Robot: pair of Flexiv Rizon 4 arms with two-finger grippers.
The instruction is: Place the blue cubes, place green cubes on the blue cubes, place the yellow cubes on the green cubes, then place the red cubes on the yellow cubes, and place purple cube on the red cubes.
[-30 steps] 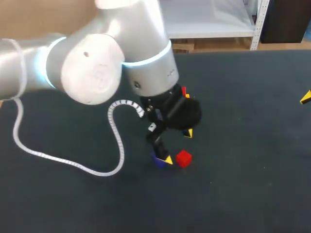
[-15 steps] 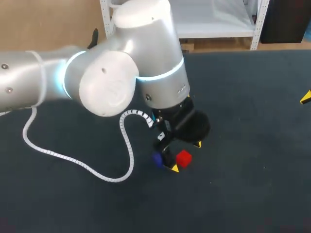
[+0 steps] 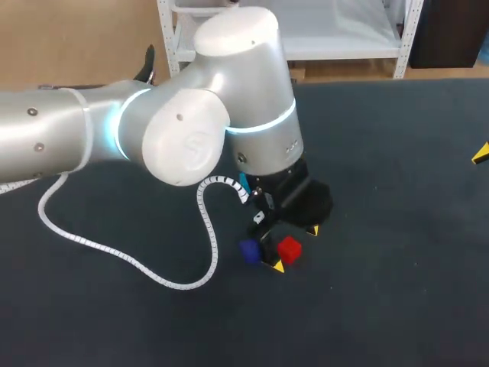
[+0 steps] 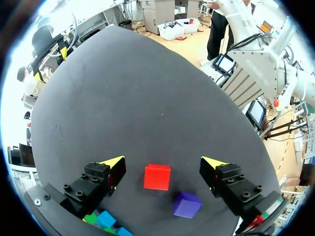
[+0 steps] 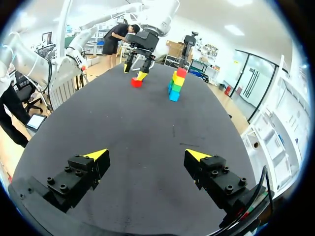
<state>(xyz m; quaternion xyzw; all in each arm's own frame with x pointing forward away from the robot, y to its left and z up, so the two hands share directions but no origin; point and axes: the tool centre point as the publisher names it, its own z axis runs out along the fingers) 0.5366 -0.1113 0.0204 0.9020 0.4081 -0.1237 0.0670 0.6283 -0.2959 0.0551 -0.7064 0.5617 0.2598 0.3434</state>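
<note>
Left gripper (image 4: 164, 163) spread wide, red cube (image 4: 157, 177) sitting loose between its fingers, neither touching it.
Purple cube (image 4: 186, 204) just beside the red cube on the dark table (image 4: 123, 98). Stack (image 5: 175, 84), blue-green-yellow-red from the bottom up, stands upright near the left gripper. Right gripper (image 5: 146, 156) spread, holding nothing, well apart from the cubes.

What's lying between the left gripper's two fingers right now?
The red cube, touching neither of the left gripper's open fingers, with the purple cube beside it. The left wrist view shows it.
</note>
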